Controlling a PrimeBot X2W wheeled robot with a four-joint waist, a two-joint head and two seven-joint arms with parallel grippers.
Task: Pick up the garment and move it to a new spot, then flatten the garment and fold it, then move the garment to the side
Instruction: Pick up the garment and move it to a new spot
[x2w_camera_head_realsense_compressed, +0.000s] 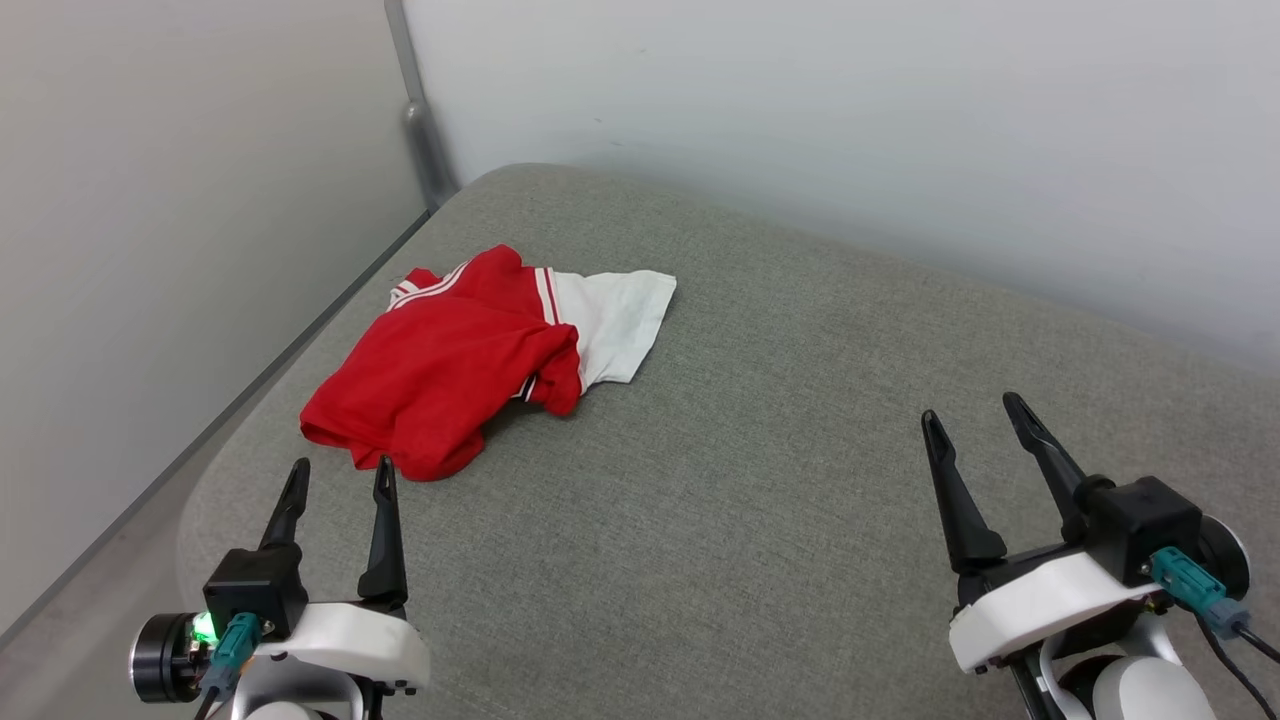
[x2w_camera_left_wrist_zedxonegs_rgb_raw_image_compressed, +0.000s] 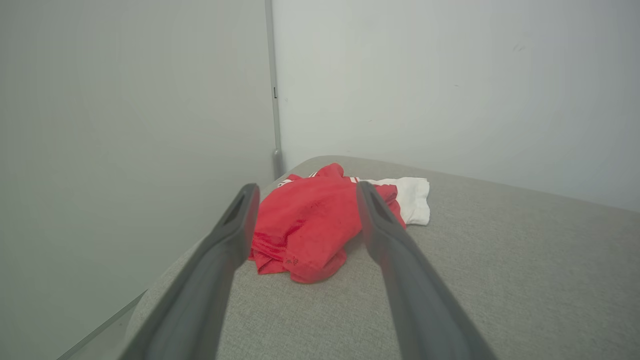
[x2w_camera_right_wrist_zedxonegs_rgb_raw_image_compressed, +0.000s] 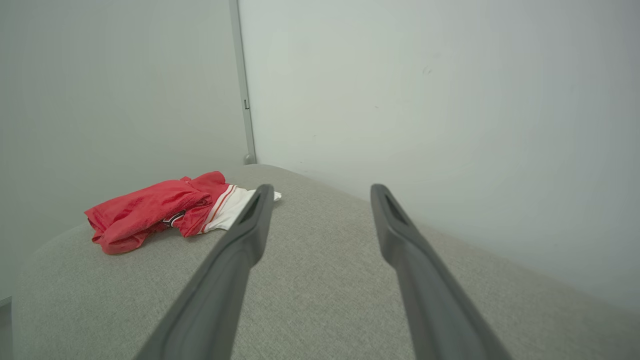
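The garment (x2w_camera_head_realsense_compressed: 450, 370) lies crumpled in a heap at the far left of the grey cushioned surface, red with one white sleeve sticking out to the right. My left gripper (x2w_camera_head_realsense_compressed: 340, 480) hovers open just in front of its near edge, touching nothing. The left wrist view frames the garment (x2w_camera_left_wrist_zedxonegs_rgb_raw_image_compressed: 305, 225) between my open fingers. Far over at the lower right, my right gripper (x2w_camera_head_realsense_compressed: 975, 415) stands open and empty. The garment (x2w_camera_right_wrist_zedxonegs_rgb_raw_image_compressed: 150, 212) sits off to the left in the right wrist view, beyond my right gripper (x2w_camera_right_wrist_zedxonegs_rgb_raw_image_compressed: 320, 192).
The grey cushioned surface (x2w_camera_head_realsense_compressed: 800, 450) has a rounded left edge (x2w_camera_head_realsense_compressed: 200, 490) dropping to the floor. Pale walls close in at the left and back, meeting at a corner post (x2w_camera_head_realsense_compressed: 420, 120). Bare fabric stretches across the middle and right.
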